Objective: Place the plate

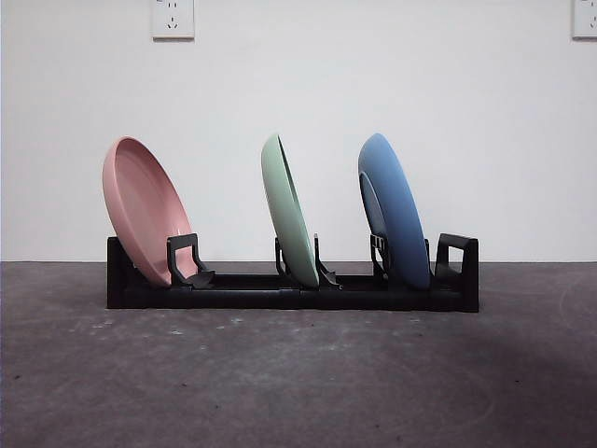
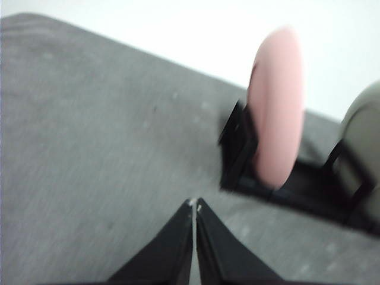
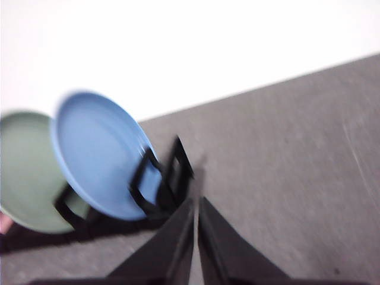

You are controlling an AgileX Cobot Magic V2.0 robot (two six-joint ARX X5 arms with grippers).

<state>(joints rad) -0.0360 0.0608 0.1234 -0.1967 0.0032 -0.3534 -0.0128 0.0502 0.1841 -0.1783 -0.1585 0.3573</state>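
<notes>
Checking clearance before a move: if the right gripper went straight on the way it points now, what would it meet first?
Probably the white wall behind the black rack; the blue plate stands beside that line. Blur makes depth uncertain.

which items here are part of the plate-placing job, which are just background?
Job items:
pink plate, green plate, blue plate, all leaning in the black rack; left gripper, shut and empty, near the pink plate; right gripper, shut and empty, near the blue plate.

Background:
wall sockets, grey table.
</notes>
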